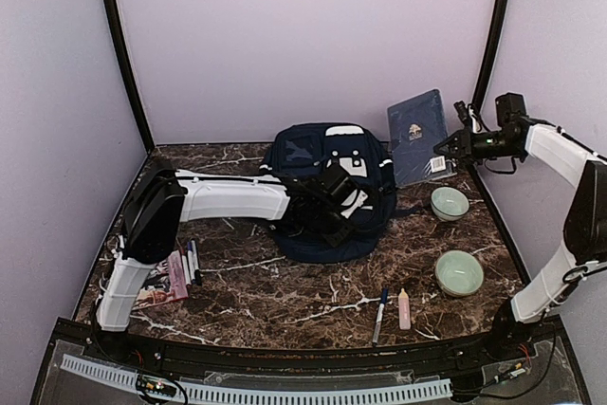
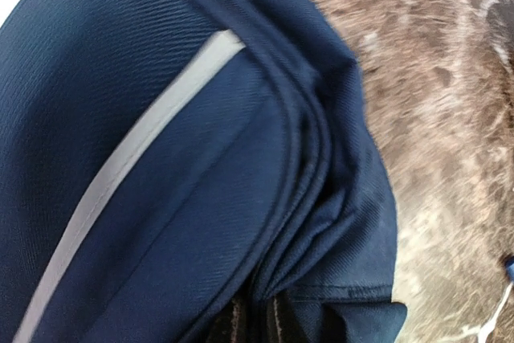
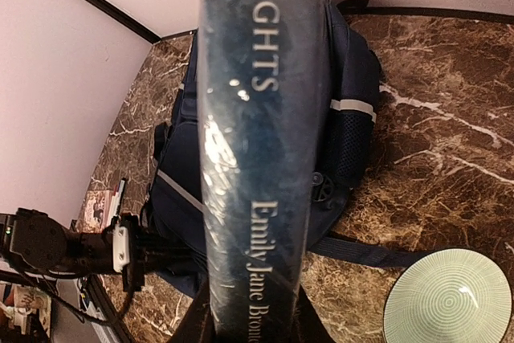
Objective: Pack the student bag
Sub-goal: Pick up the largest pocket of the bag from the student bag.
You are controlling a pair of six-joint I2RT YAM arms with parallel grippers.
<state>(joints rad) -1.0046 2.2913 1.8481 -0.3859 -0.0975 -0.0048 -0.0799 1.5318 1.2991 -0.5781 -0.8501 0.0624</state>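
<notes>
The student bag [image 1: 322, 173], a navy backpack with a white stripe, lies in the middle of the marble table. My left gripper [image 1: 334, 198] reaches across it from the left. In the left wrist view the gripper [image 2: 255, 320] is shut on a fold of the bag's navy fabric [image 2: 161, 198], with both dark fingers [image 2: 231, 325] just showing at the bottom edge. My right gripper [image 1: 442, 147] is shut on a dark blue hardcover book [image 1: 417, 135] held in the air at the back right. The book's spine [image 3: 261, 158] fills the right wrist view above the bag [image 3: 349, 118].
Two pale green bowls [image 1: 450, 203] [image 1: 459, 272] stand right of the bag; one bowl [image 3: 450, 299] shows below the book. A marker [image 1: 380, 315] and a small pink stick [image 1: 404, 308] lie near the front edge. A booklet [image 1: 169, 280] and pens [image 1: 193, 261] lie at the left.
</notes>
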